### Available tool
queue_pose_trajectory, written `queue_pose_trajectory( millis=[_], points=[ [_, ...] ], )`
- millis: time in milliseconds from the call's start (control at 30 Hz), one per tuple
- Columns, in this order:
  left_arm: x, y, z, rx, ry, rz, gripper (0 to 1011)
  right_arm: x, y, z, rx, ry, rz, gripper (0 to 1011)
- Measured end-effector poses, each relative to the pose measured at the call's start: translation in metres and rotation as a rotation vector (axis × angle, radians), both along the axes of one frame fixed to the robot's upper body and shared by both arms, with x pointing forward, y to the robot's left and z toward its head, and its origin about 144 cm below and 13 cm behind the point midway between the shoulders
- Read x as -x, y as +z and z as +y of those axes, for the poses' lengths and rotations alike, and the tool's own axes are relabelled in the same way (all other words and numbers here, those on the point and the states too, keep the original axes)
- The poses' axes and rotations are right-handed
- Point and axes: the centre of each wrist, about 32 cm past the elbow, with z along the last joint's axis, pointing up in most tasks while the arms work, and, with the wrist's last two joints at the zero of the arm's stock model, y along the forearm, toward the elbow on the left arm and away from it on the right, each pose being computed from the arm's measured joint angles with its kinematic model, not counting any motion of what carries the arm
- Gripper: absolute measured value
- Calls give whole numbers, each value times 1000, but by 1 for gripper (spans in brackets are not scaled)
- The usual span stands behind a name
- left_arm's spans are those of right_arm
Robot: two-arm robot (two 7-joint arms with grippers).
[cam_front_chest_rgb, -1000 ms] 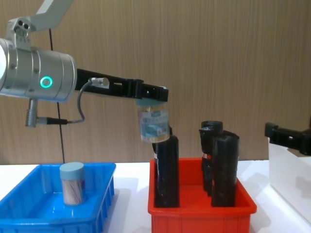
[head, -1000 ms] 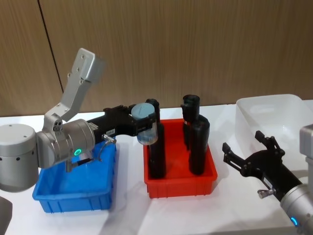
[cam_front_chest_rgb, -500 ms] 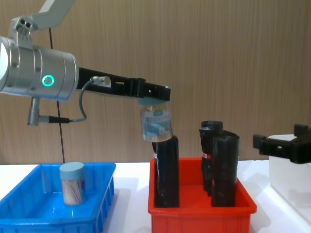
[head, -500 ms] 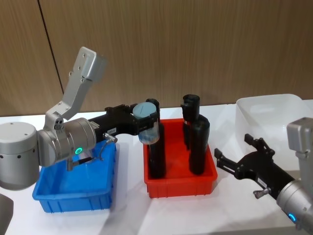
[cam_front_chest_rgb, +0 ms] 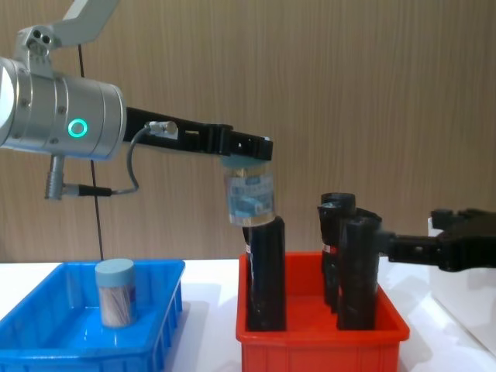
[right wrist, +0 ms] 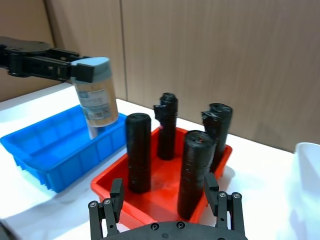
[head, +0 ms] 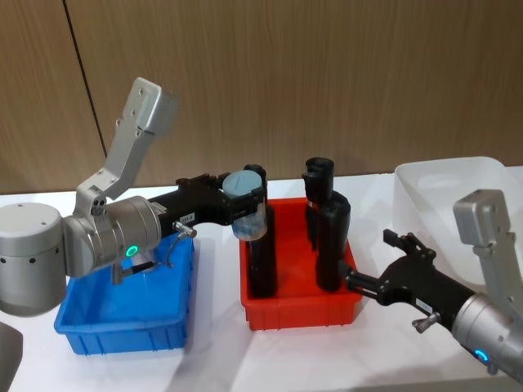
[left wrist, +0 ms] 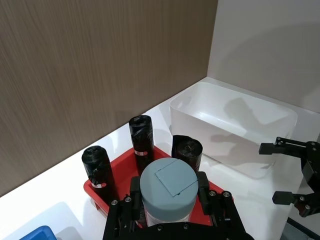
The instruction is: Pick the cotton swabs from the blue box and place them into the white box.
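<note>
Left gripper point(head: 243, 189) pinches a clear plastic cotton-swab jar point(cam_front_chest_rgb: 249, 198), pale blue lid, above the red plastic bin point(head: 302, 314).
Right gripper point(head: 369, 261) spread beside it. Second jar point(cam_front_chest_rgb: 115, 292) waits in shallow blue plastic box point(head: 122, 335); tall white plastic box point(head: 445, 175) shows none.

Between the jar point(head: 248, 219) in your left gripper point(head: 241, 189) and the white box point(head: 445, 184) stands the red bin point(head: 302, 309), where four tall black rolls of plastic bags rise. The jar hangs close by the leftmost one's top. Above the other rolls the air is free. Your right gripper point(head: 369, 261), fingers spread, sits in the gap between red bin and white box, toward the table's point(head: 221, 355) right edge.
</note>
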Motion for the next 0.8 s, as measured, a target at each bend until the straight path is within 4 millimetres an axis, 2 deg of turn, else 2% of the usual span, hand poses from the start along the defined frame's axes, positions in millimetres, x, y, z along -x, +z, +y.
queue_pose_trajectory(
  millis=[800],
  points=[
    [0,0,0,1,-1,-1,666,-40,12,21,-2,173,51,1002]
  ],
)
